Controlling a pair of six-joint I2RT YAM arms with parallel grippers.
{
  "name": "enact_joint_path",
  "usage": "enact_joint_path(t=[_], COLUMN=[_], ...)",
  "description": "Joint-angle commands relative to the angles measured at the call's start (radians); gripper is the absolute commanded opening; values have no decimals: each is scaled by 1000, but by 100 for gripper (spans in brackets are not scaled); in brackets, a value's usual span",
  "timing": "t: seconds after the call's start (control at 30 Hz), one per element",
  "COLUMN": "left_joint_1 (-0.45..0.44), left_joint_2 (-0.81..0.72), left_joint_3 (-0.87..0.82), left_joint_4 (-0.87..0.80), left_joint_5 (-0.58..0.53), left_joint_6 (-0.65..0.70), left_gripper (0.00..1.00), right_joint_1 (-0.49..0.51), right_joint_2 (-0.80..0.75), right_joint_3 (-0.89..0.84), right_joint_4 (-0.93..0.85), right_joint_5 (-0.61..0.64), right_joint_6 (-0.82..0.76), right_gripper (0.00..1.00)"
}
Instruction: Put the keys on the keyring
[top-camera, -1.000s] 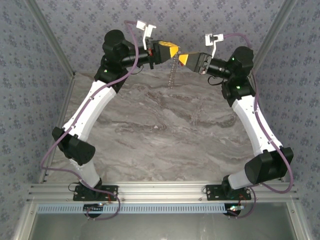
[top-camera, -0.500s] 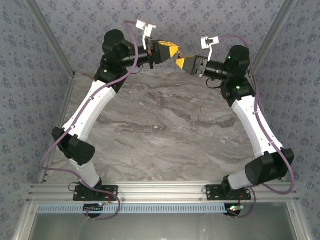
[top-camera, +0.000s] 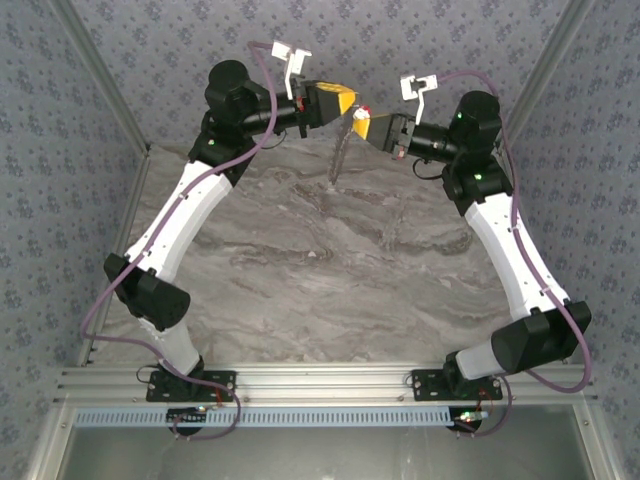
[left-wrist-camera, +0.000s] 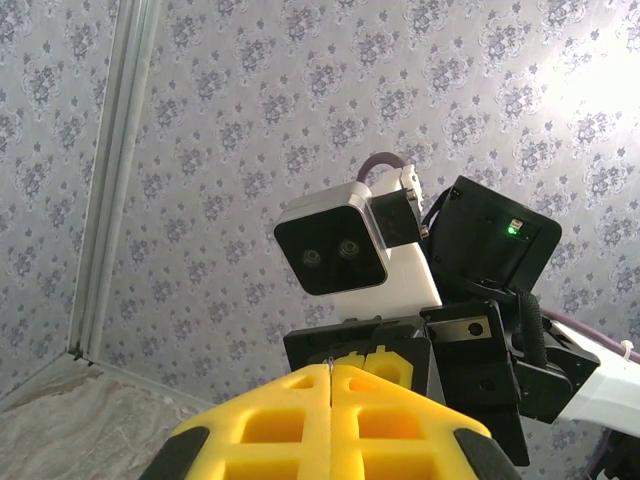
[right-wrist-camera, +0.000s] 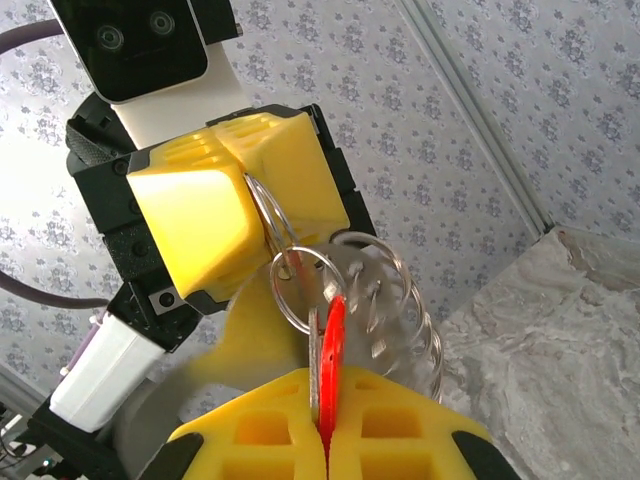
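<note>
1. My right gripper (right-wrist-camera: 322, 415) is clamped shut on the red key (right-wrist-camera: 331, 340), edge-up, so I can steer its head at the ring.
2. The left gripper (left-wrist-camera: 330, 385) is closed, pinching the keyring (right-wrist-camera: 268, 215) steady above the table (right-wrist-camera: 560, 320).
3. I can't tell whether the key is threaded; the dangling coil (right-wrist-camera: 405, 300) crowds it.

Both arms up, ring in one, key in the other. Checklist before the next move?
1. left pincer shut on the keyring: ok; the loop's wire comes out of the closed fingers.
2. right pincer shut on the red key: ok; the key stands edge-on in the seam.
3. Key threaded onto a loop: cannot tell; its top only overlaps the lower loop.
4. Pincers apart, not touching: ok, though close.
5. coiled chain free of snags: cannot tell; it hangs below the pincers over the table.
</note>
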Motion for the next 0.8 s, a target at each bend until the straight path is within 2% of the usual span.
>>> enact_joint_path(t=[0.0,0.43,0.6,0.67,0.77], left_joint_1=[-3,-4,-4,-5,-5], left_joint_2=[-48,-51,-51,-51,-52], left_joint_3=[5,-15,-17,-18,-21], left_joint_4=[74,97,101,105,106], left_joint_5=[10,8,3,0,-5], left_joint_6=[-10,-20,-22,-24,-25], left_gripper=[0,0,0,0,0], right_joint_1=[23,78,69,53,20], right_joint_2=[15,77,73,58,25], right_joint_3=[47,119,116,97,57], right_joint_4=[-6,-50,-85,-87,-84], right_joint_5=[-23,-51,-48,-44,-42], right_joint_6=[-10,-29,-50,-48,-41], right_gripper=[0,0,0,19,41])
